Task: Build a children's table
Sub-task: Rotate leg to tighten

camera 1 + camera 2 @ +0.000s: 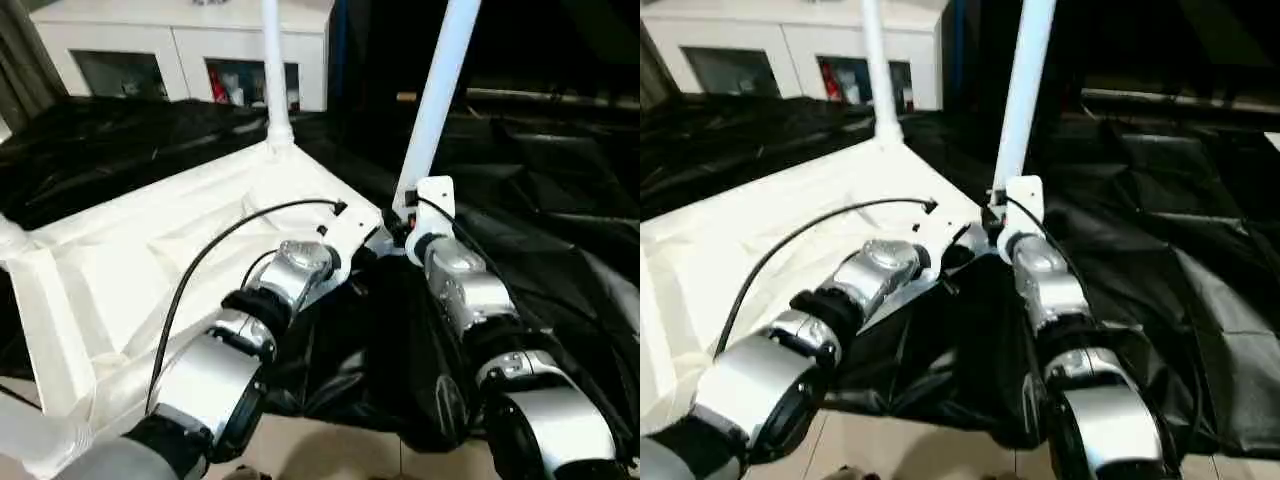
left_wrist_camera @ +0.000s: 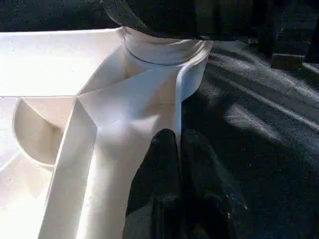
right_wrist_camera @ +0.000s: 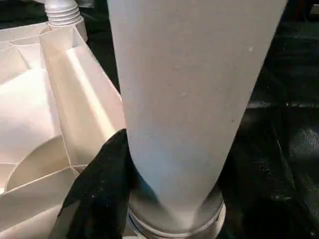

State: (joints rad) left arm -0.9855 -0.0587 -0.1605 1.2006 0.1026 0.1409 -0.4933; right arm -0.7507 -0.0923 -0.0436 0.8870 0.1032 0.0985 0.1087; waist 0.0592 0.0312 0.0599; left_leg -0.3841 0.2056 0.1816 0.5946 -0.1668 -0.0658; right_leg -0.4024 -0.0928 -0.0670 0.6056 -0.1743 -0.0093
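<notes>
Starting on your left, the tabletop [image 1: 150, 260] lies upside down on the black sheet [image 1: 560, 240], ribbed underside up, and your left gripper [image 2: 175, 164] sits at its near right rim with both black fingers [image 2: 159, 164] pressed together across that thin rim wall, one finger on the inner face and one on the outer, so it reads as clamped onto the tabletop. Further back, a fitted leg [image 1: 273, 70] stands upright in the far corner socket. Moving right, the leg being worked [image 1: 437, 100] rises steeply from the corner socket [image 2: 164, 47] just ahead of the left fingers, its long axis near vertical and leaning a little to the right. Your right gripper [image 3: 124, 164] is low on that leg, right at the flared base; one black finger lies against the tube, and the grip is nearly closed. The right arm is the nearer one to the leg, and the socket lies directly below its fingers, so the coming push likely runs straight down along the tube while the left steadies the rim.
</notes>
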